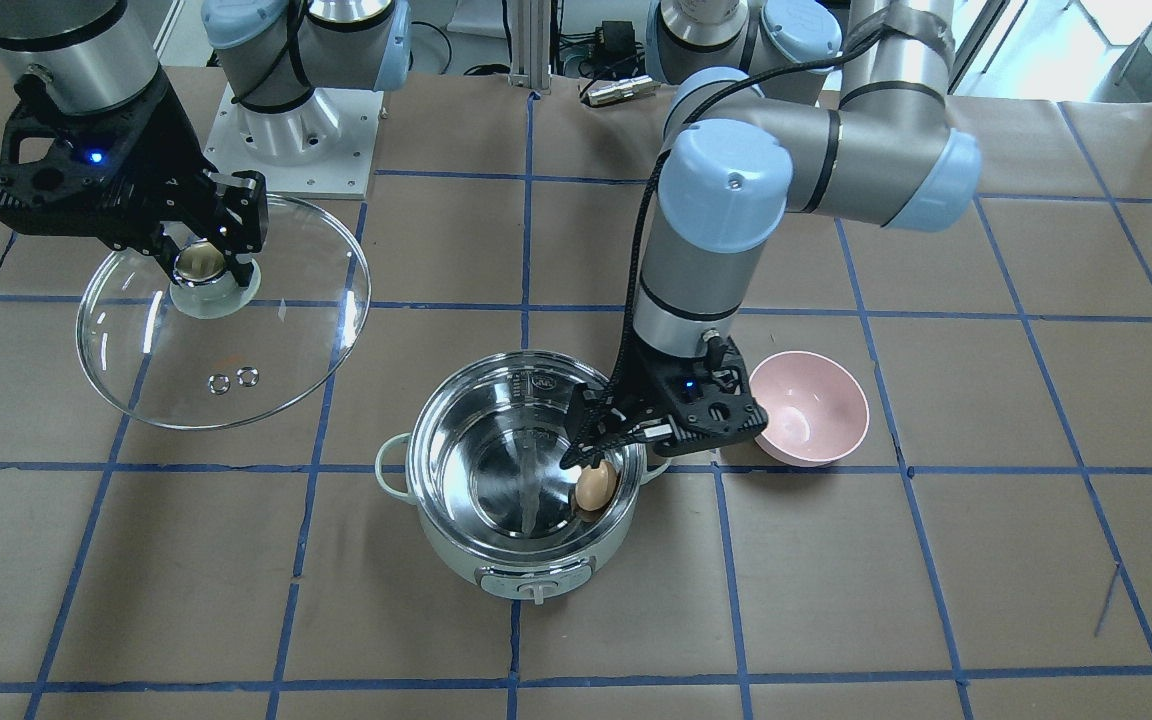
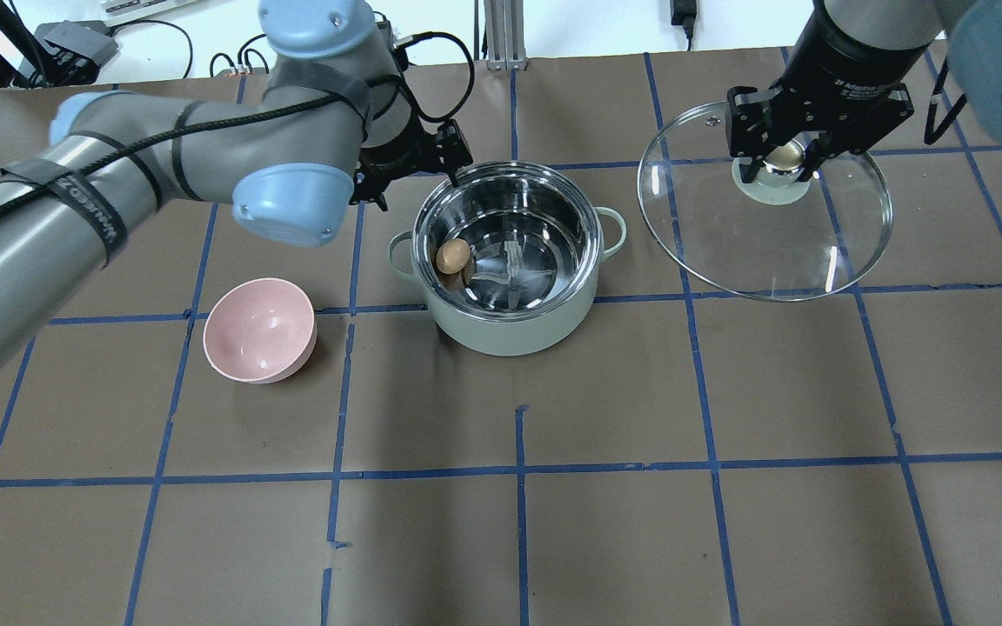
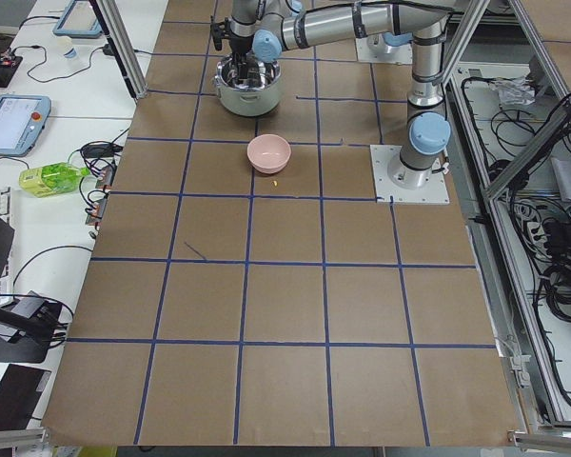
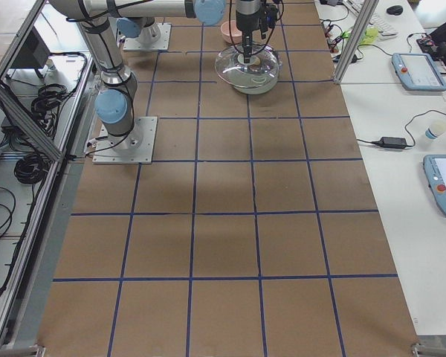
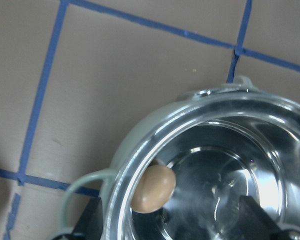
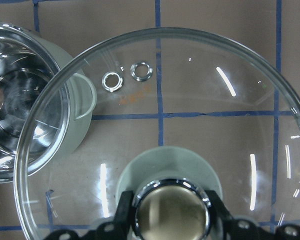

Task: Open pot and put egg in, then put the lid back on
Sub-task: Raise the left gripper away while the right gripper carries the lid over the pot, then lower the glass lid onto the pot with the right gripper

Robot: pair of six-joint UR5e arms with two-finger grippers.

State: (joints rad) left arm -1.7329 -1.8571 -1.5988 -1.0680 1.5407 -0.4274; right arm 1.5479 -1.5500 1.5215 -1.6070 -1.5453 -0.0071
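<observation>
Clenched the right tool [image 1: 204, 262] on the cream-gold knob [image 6: 171, 212] of the lid [image 1: 266, 340], with the glass tilted and held up on the pot's [image 2: 510, 326] side away from the pink bowl [image 2: 259, 330]. Showed the pot's loop handle [image 6: 85, 97] through the glass from the right wrist camera, so higher than that handle, with the pale green body outside the steel mouth. Stood the bowl near the pot's other side, apart from it, on the taped brown surface [image 2: 605, 539]. Made out a small stamp [image 1: 543, 380] and scale marks on the pot's inner wall, and white lettering [image 2: 858, 87] on the left arm band, all too small to read. Hung the left tool [image 1: 601, 445] over the pot's rim on the bowl side, fingers [image 5: 92, 222] spread wide, grasping nothing. Found the egg [image 2: 453, 256] loose inside the pot, close against the shiny wall beneath that tool; could not tell whether it lay on the pot's floor.
</observation>
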